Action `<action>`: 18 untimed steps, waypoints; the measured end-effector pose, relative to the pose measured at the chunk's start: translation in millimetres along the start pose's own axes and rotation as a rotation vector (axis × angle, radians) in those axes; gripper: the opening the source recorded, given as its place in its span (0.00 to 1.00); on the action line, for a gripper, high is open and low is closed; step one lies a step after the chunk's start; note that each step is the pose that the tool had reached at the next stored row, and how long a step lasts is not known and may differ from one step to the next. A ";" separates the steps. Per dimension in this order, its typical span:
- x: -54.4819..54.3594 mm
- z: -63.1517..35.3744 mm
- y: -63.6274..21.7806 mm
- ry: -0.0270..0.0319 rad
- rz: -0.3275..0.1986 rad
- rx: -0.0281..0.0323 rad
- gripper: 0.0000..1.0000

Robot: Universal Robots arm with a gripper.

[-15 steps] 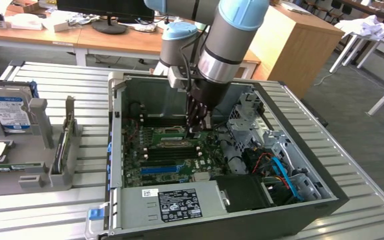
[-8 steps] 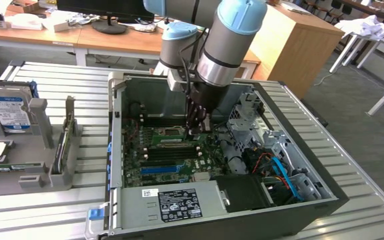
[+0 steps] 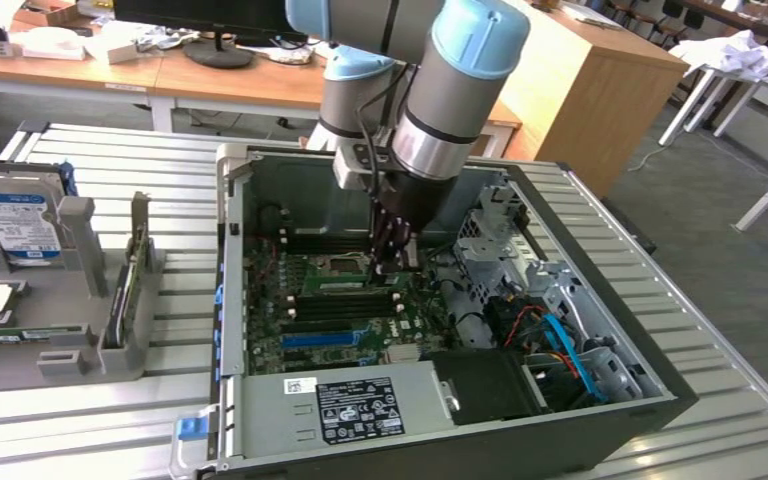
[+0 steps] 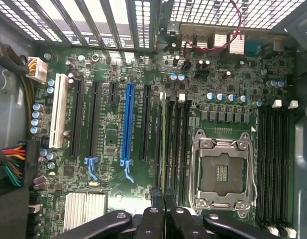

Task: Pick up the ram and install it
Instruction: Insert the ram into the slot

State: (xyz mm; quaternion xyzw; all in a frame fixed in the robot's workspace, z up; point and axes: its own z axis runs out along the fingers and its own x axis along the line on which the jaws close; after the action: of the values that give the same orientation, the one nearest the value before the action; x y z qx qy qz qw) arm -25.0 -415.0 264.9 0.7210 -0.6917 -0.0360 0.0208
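Note:
The ram (image 4: 164,144) is held on edge above the black memory slots beside the empty CPU socket (image 4: 223,172), seen as a thin green strip running along the slots. My gripper (image 4: 162,195) is shut, its two black fingertips (image 4: 155,198) closed on the ram near one end. In the exterior view the gripper (image 3: 396,266) reaches straight down into the open computer case (image 3: 231,300), over the motherboard (image 3: 337,320).
The case walls, the power supply (image 3: 344,405) and the drive cage with cables (image 3: 558,340) hem in the board. A blue slot strip (image 4: 127,124) and black slots lie beside the ram. At the exterior view's left, a grey rack (image 3: 57,330) holds a hard drive (image 3: 17,225).

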 end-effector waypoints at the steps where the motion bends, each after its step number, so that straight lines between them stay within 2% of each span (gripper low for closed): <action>1: 0.0 1.0 -0.1 -0.0001 0.000 0.0000 0.12; 7: 0.2 8.6 -0.7 -0.0001 0.000 0.0000 0.12; 18: 0.2 9.2 -0.5 -0.0005 0.007 0.0001 0.12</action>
State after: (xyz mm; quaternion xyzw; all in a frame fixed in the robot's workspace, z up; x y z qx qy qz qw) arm -25.3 -415.0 255.7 0.7187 -0.6941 -0.0360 0.0207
